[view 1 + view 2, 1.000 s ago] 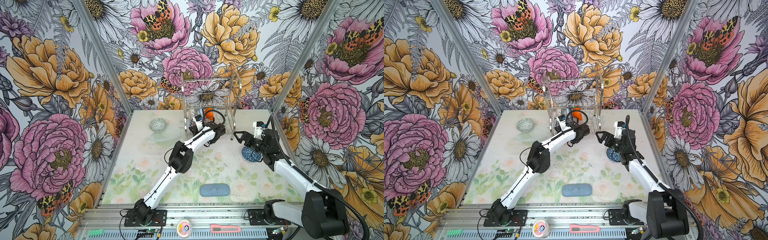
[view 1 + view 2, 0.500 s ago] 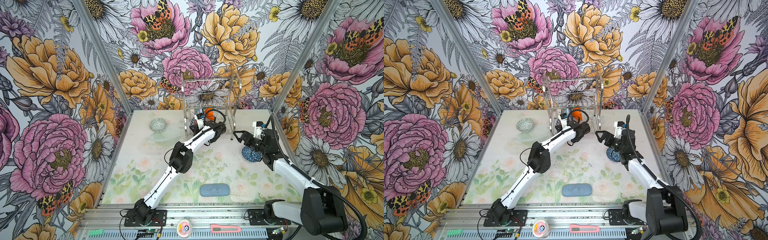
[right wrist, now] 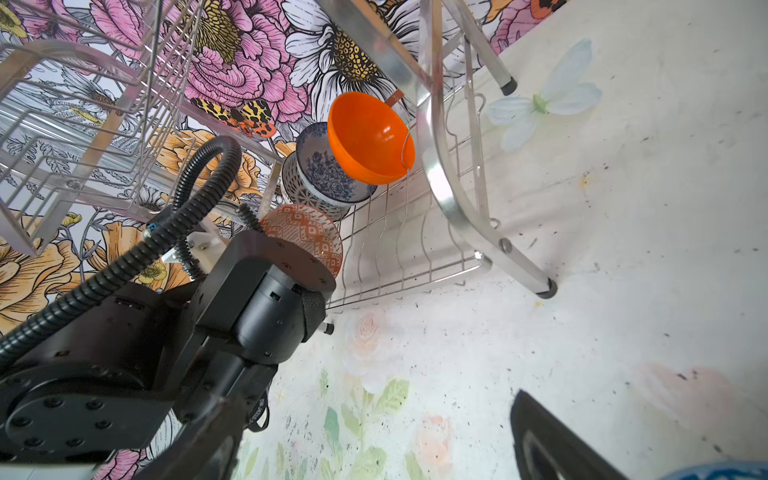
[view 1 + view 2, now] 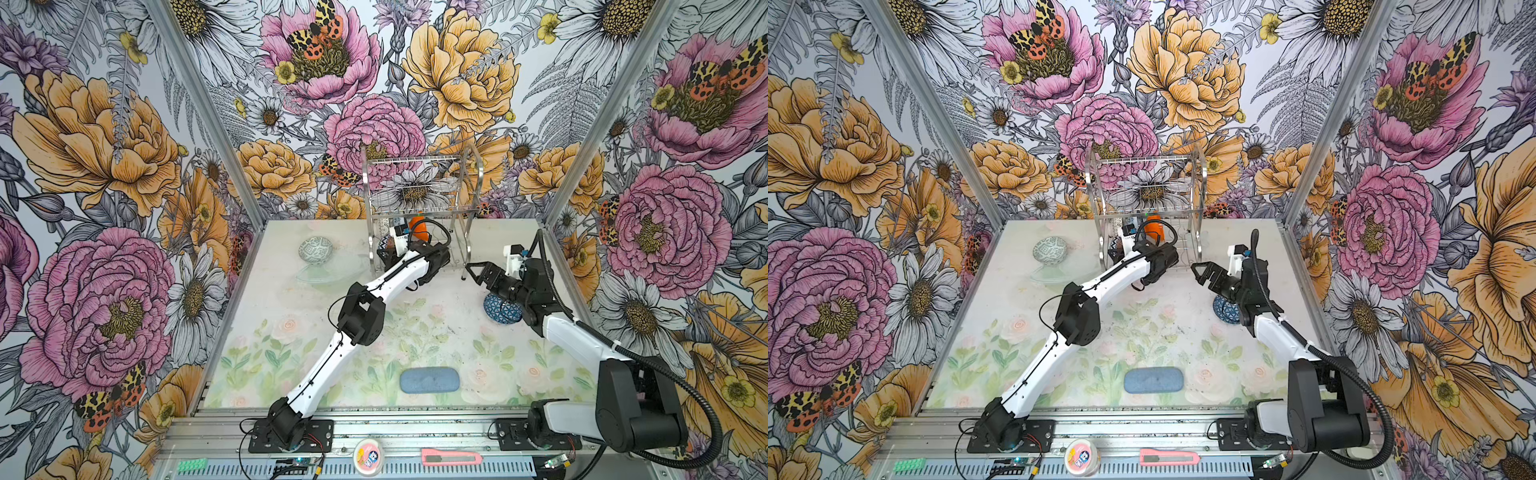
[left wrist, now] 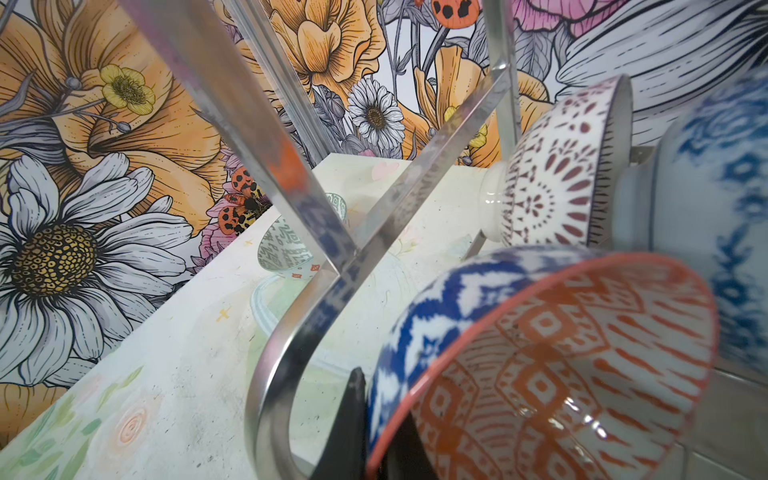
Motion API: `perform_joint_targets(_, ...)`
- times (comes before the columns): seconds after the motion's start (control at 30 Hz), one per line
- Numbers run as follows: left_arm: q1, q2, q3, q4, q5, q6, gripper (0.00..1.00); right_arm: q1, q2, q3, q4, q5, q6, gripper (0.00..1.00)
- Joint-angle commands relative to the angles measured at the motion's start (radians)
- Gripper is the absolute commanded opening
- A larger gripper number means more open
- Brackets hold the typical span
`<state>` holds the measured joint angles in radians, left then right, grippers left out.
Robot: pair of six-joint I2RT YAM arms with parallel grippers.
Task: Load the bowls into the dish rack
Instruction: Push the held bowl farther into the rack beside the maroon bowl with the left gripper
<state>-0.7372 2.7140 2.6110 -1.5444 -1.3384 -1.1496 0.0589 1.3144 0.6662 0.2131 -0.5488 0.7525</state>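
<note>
- left gripper [image 5: 376, 432] pinching the rim of the orange-white geometric bowl [image 5: 561, 365]. In the last second it edged slightly deeper into the dish rack [image 4: 419, 195] lower tier, at the table [image 4: 291, 332] far edge.
- Held bowl on edge beside black-and-white lattice bowl [image 3: 291, 183], blue floral bowl [image 3: 328, 170] and plain orange bowl [image 3: 365, 137]. Release looks next.
- right gripper [image 4: 478, 272] spread wide, empty, barely moved.
- dark-blue triangle bowl [image 4: 500, 309] near right edge, grey-green bowl [image 4: 315, 250] near far-left corner: both unloaded.

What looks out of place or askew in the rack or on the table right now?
Nothing is spilled or broken. In the dish rack, the plain orange bowl lies tipped on its side against a wire. The left jaws hold the orange-white geometric bowl tilted. Dark specks soil the table.
</note>
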Motion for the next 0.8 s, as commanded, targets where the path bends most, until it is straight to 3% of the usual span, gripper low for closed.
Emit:
perform_joint_targets(0.0, 0.007, 0.031, 0.001, -0.014, -0.021, 0.089, 0.0, -0.01, 0.003, -0.002, 0.035, -0.019, 0.013, 1.0)
perform_joint_targets(0.77, -0.031, 0.16, 0.13, -0.013, -0.056, 0.312, 0.0, -0.024, -0.065, -0.023, 0.068, -0.07, 0.063, 0.99)
